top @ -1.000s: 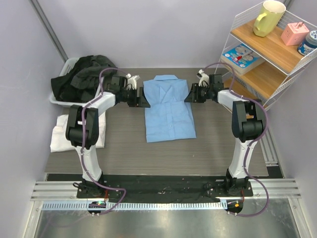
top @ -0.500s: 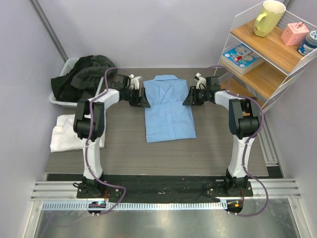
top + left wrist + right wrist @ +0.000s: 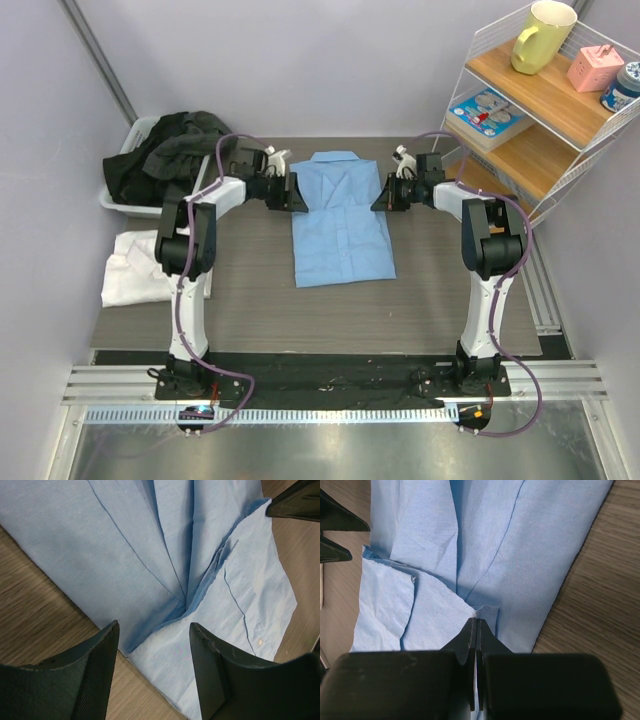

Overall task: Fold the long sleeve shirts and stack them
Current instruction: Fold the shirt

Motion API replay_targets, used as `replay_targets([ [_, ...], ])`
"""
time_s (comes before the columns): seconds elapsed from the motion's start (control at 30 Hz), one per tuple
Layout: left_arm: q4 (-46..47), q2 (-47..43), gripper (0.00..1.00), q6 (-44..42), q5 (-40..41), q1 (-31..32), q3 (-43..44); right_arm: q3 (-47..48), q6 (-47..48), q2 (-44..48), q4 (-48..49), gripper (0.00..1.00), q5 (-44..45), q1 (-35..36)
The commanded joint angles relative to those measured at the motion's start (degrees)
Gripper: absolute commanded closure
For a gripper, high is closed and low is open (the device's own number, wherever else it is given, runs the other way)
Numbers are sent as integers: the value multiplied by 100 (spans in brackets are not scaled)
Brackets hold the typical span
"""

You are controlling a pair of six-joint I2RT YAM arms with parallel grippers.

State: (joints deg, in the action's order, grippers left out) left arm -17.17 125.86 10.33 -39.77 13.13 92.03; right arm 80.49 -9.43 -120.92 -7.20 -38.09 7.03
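The light blue long sleeve shirt [image 3: 340,225] lies folded flat mid-table, collar toward the far side. The white shirt [image 3: 150,270] lies folded at the table's left edge. My left gripper [image 3: 293,192] [image 3: 154,625] is open, its fingers straddling the blue shirt's [image 3: 150,540] left edge near the shoulder, with cloth and bare wood between them. My right gripper [image 3: 382,195] [image 3: 477,621] is shut on the opposite edge of the blue shirt [image 3: 520,545], with a small tab of cloth puckered at its tips.
A white bin [image 3: 125,150] heaped with dark clothes [image 3: 170,150] stands at the back left. A wire and wood shelf [image 3: 540,140] with a yellow mug, a pink box and a book stands at the back right, close to the right arm.
The right gripper has closed on the shirt's right edge. The left gripper has slid further onto the shirt's left edge and narrowed slightly. The shirt itself has not moved.
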Motion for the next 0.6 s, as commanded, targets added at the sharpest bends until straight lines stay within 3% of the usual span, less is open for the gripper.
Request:
replay_targets([
  [0.0,337,78,41,101,-163,85,201,204,-41,113,254,99,-6,18],
  [0.57,232,501,42,417,206,41,421,-68,-6,447,342,99,205,-228],
])
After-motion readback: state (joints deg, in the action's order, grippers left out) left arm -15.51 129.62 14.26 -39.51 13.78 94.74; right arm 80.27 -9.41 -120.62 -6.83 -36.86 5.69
